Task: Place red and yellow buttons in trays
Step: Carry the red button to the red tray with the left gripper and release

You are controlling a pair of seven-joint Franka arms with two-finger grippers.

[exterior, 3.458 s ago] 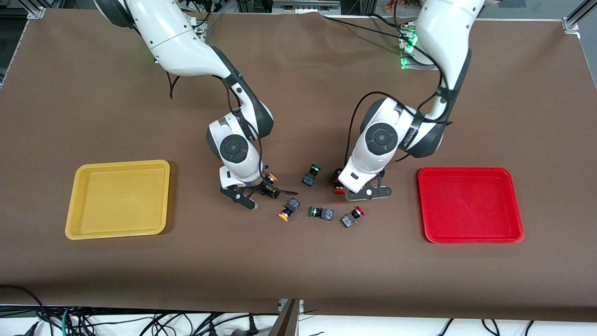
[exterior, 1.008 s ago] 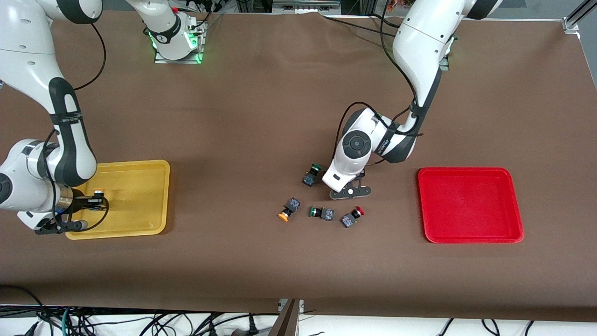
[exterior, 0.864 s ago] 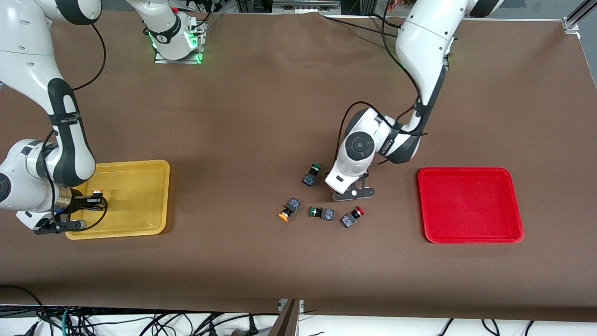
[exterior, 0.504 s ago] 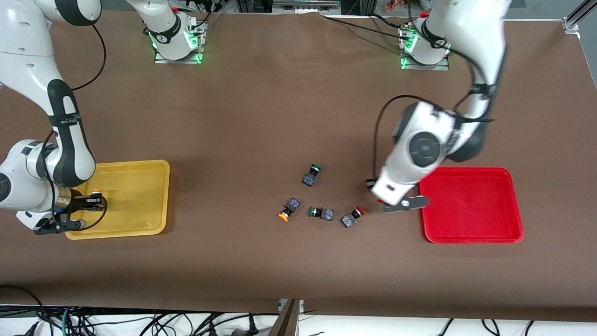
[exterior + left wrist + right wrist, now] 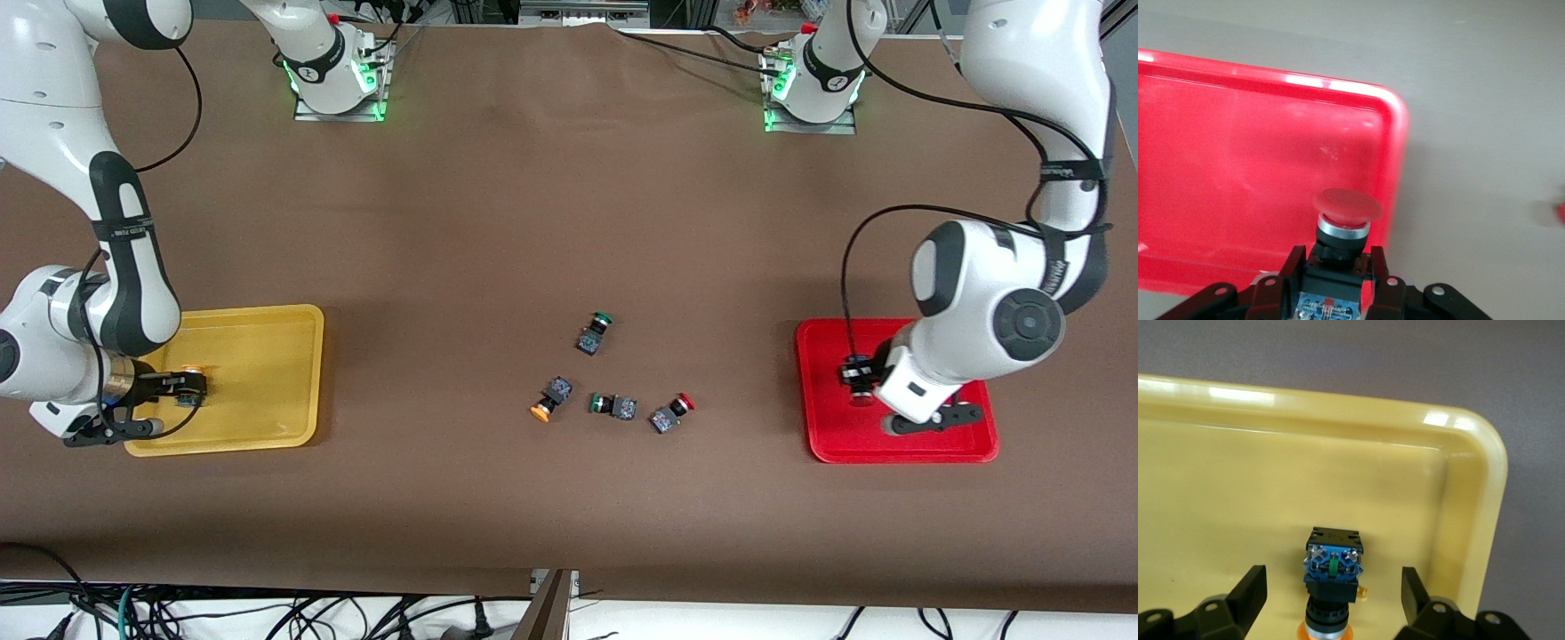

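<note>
My right gripper (image 5: 1333,600) is open low over the yellow tray (image 5: 267,373). A yellow button (image 5: 1333,570) lies loose on the tray floor between its spread fingers (image 5: 1251,593), and its blue body (image 5: 188,399) also shows in the front view. My left gripper (image 5: 1335,273) is shut on a red button (image 5: 1347,205) over the red tray (image 5: 889,347), near the tray's rim (image 5: 1395,133) on the side of the table's middle. A second yellow button (image 5: 547,400) and a second red button (image 5: 671,413) lie on the table's middle.
Two green-capped switches lie among the loose buttons: one (image 5: 594,333) farther from the front camera, the other (image 5: 613,405) between the yellow and red ones. The brown mat stretches wide between the two trays.
My left arm swung from the table's middle to over the red tray, carrying the red button. My right gripper opened and the yellow button dropped onto the yellow tray.
</note>
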